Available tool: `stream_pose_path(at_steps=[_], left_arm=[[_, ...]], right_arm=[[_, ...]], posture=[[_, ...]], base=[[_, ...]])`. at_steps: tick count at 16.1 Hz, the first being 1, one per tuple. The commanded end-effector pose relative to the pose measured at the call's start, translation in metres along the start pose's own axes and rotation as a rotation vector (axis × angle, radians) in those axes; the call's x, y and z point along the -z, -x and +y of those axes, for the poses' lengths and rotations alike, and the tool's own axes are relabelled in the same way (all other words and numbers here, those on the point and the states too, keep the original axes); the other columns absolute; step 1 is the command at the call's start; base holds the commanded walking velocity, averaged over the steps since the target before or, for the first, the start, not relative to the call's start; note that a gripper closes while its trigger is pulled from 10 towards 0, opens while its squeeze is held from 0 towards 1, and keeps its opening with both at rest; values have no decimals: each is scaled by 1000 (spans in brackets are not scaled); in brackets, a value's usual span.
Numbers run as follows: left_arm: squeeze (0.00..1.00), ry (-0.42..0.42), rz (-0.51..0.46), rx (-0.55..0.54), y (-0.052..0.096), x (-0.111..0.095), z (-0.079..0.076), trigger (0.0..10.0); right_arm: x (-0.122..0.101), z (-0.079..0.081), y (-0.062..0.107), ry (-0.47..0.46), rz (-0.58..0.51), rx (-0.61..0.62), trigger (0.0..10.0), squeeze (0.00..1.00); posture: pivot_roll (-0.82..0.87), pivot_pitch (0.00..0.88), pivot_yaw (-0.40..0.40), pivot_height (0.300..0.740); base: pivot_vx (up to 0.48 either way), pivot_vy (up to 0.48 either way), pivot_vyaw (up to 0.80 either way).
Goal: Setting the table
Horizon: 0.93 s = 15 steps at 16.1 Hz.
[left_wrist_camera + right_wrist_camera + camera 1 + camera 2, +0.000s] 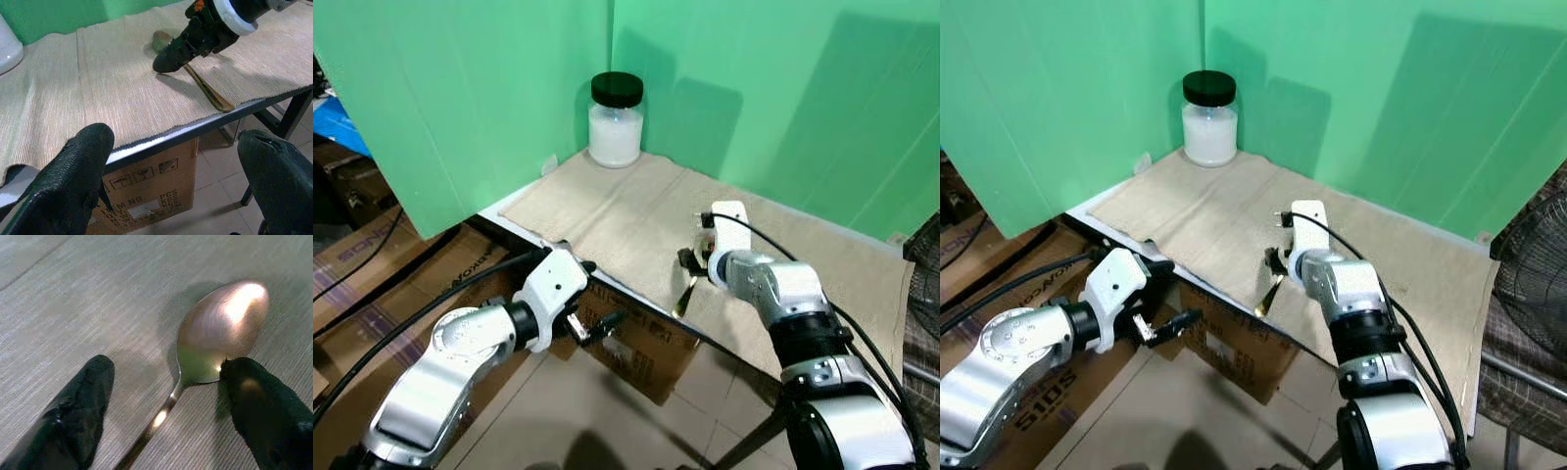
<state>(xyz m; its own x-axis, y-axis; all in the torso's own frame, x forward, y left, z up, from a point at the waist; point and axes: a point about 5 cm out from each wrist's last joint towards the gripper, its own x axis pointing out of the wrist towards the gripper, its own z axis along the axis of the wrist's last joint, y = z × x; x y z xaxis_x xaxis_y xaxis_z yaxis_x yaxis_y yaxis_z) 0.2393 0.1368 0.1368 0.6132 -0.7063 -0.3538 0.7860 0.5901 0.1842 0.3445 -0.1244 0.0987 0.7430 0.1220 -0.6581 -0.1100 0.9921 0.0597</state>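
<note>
A gold-toned spoon (215, 333) lies on the beige woven mat (607, 211), its handle (686, 292) pointing toward the table's front edge. My right gripper (693, 262) stands open over the spoon's neck. One finger (259, 401) touches the rim of the bowl and the other finger (83, 401) rests on the mat beside it. My left gripper (597, 328) hangs open in front of and above the table edge, holding nothing. In the left wrist view, the spoon (208, 90) and the right gripper lie beyond its two open fingers.
A white jar with a black lid (616, 119) stands in the back corner against green screens (460, 88). Cardboard boxes (641, 348) sit under and left of the table. A black fan (1538, 284) stands at the far right.
</note>
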Motion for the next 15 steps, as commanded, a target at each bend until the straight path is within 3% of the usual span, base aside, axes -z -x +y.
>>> stream_pose_path(at_steps=[1,8,9,12,13,14,15], left_arm=[[0,0,11,14,-1,2,-2,10000],[0,-1,10,20,0,3,-5,10000],[0,-3,12,19,1,4,-5,10000],[0,-6,12,18,1,3,-4,10000],[0,-7,12,16,1,3,-4,10000],[0,-8,12,16,0,3,-4,10000],[0,-9,13,15,0,3,-4,10000]], right_arm=[[-3,-4,0,-23,11,16,0,0],[-3,-9,5,-26,39,10,118,0],[-5,-10,8,-5,41,15,1294,0],[-7,-10,13,-4,46,3,2627,0],[-12,-9,18,-8,35,-6,4471,0],[-14,-8,20,0,27,-13,10000,0],[-16,-7,24,8,16,-20,10000,0]], posture=[[127,0,-77,740],[124,0,-81,740],[123,0,-80,740],[122,0,-80,740],[122,0,-80,740],[123,0,-82,740],[123,0,-83,740]], base=[[0,0,0],[0,0,0],[0,0,0],[0,0,0],[0,0,0],[0,0,0],[0,0,0]])
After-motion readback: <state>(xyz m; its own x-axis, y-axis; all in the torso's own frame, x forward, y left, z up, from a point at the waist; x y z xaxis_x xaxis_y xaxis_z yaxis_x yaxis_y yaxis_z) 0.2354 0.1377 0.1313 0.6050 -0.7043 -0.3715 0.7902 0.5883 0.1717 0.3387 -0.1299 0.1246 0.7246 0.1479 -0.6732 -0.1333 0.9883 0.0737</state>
